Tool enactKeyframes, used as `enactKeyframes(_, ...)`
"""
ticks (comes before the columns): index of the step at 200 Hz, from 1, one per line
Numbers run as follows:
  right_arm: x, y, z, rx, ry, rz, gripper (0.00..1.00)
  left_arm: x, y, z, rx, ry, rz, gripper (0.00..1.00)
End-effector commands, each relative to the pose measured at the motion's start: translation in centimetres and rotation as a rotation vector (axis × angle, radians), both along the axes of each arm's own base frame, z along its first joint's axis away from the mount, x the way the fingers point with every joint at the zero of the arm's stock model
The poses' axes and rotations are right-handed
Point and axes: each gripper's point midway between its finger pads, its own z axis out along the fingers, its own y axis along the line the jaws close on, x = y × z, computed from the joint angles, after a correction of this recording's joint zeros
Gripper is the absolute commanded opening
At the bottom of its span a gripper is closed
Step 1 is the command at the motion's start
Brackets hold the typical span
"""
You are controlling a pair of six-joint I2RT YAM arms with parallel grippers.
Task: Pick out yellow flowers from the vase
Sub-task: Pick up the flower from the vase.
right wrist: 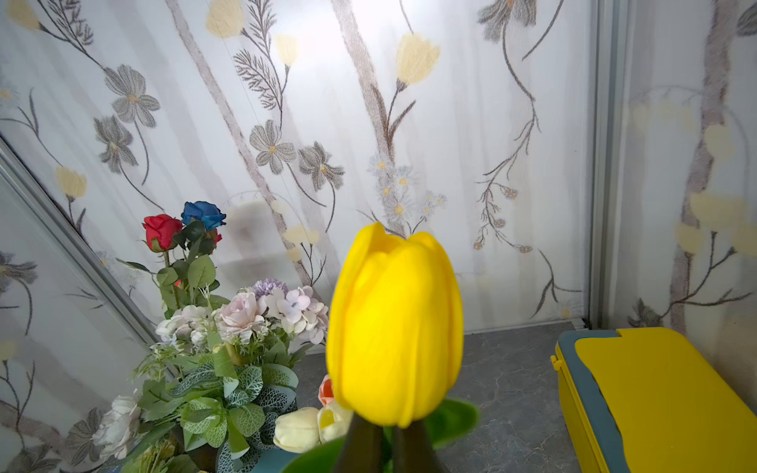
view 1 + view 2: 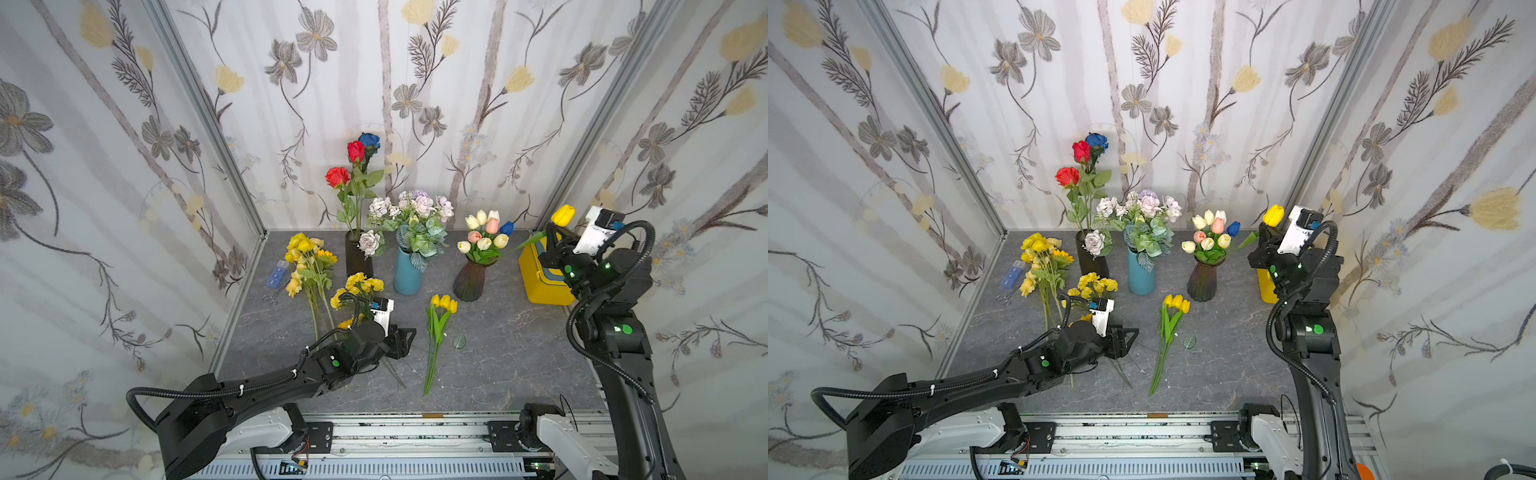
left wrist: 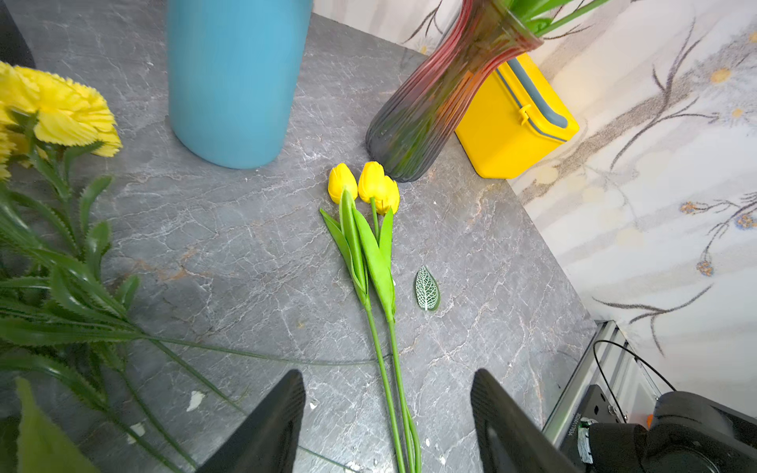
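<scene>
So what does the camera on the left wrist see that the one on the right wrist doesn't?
Only the left wrist view shows three yellow tulips lying on the grey table, a loose leaf beside them, yellow carnations, and the open left pincer. Only the right wrist view shows a single yellow tulip close up, gripped by the shut right pincer, plus the red rose, blue rose and pale bouquet. Both show the yellow box and that table.
</scene>
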Motion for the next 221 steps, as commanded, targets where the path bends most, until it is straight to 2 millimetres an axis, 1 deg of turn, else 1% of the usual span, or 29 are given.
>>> enactKeyframes(1,-2.0,-0.6,0.5,-0.026,0.020,-0.044,0.00,0.5,0.5,0.7,0.004,-0.040,0.016,0.68)
enactKeyframes(32,-5.4,-0.3,3.3,-0.050,-0.027,-0.039,0.00,0.7,0.8,1.1,0.008,-0.057,0.026,0.69)
enactKeyframes(55,-7.2,0.2,4.7,-0.064,-0.042,-0.013,0.00,1.0,1.0,1.4,0.009,-0.066,0.035,0.70)
enactKeyframes(87,-8.7,1.8,5.0,-0.076,-0.018,0.078,0.00,1.2,1.1,1.9,0.015,-0.082,0.039,0.71)
enactKeyframes(105,-9.2,2.7,4.3,-0.080,0.023,0.129,0.00,1.2,1.4,2.2,0.021,-0.095,0.044,0.72)
enactKeyframes(119,-9.5,3.6,3.5,-0.080,0.043,0.179,0.00,1.3,1.6,2.5,0.020,-0.109,0.048,0.73)
enactKeyframes(139,-9.7,4.9,1.5,-0.053,0.085,0.262,0.00,1.4,2.0,3.0,0.016,-0.132,0.054,0.74)
enactKeyframes(151,-9.7,5.7,0.1,-0.024,0.114,0.315,0.00,1.5,2.2,3.3,0.015,-0.143,0.058,0.75)
enactKeyframes(166,-9.6,6.6,-2.4,0.025,0.161,0.376,0.00,1.5,2.5,3.6,0.015,-0.157,0.062,0.76)
enactKeyframes(187,-9.2,7.1,-5.7,0.079,0.230,0.400,0.00,1.6,3.0,4.0,0.015,-0.174,0.074,0.78)
enactKeyframes(221,-8.7,8.3,-9.1,0.187,0.268,0.443,0.00,1.8,4.2,4.0,0.020,-0.188,0.105,0.81)
